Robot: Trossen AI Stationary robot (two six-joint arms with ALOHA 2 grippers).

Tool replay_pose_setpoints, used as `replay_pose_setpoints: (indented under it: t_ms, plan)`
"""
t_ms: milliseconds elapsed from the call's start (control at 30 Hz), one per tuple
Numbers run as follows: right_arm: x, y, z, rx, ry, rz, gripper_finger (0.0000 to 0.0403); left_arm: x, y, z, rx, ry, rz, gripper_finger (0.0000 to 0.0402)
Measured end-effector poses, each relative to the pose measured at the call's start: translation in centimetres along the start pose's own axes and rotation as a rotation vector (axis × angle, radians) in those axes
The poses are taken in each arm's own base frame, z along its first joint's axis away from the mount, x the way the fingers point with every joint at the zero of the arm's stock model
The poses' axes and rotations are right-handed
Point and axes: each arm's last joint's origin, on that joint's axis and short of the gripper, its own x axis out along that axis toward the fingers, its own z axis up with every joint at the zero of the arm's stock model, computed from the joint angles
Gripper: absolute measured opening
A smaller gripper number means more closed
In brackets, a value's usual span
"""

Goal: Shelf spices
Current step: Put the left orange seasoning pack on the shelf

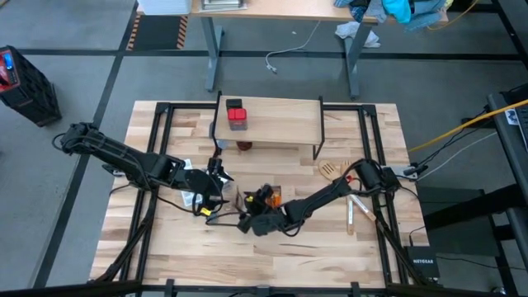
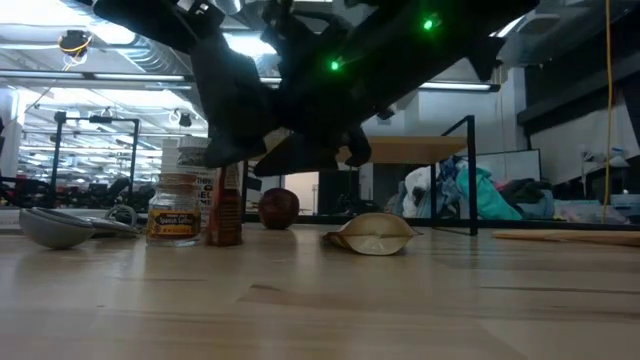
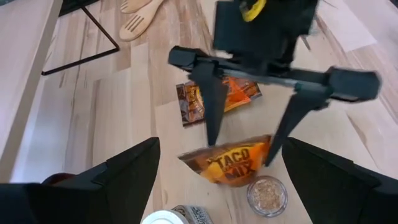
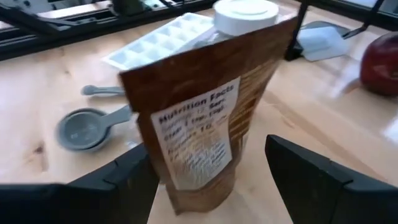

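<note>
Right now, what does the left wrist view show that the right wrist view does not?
Only the left wrist view shows the open right gripper astride the taco mix packet, its orange front, a second orange packet, a small glass jar and wooden utensils. Only the right wrist view shows the packet's nutrition label, a grey measuring spoon and an ice cube tray. Both show the packet and the white jar cap.

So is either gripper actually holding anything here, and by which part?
Nothing is held yet. The right gripper stands open astride the upright taco mix packet, with gaps showing on both sides. The left gripper is open and empty.
</note>
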Motion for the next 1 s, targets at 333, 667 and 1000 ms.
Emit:
replay_pose_setpoints:
  t_ms: [333,667,1000]
  plan:
    - [0.8,-0.9,0.4,0.005,-0.015,-0.054,0.0287,-0.1,-0.3,0.0,0.009,-0.003,-0.011,0.0331]
    - [1.2,-1.3,0.5,-0.055,0.005,-0.058,0.0179,-0.3,-1.1,0.1,0.024,-0.009,-0.036,0.0331]
    - [0.4,-1.3,1.7,-0.234,0.004,-0.055,0.0021,-2.0,-0.7,0.1,0.035,-0.043,-0.037,0.0331]
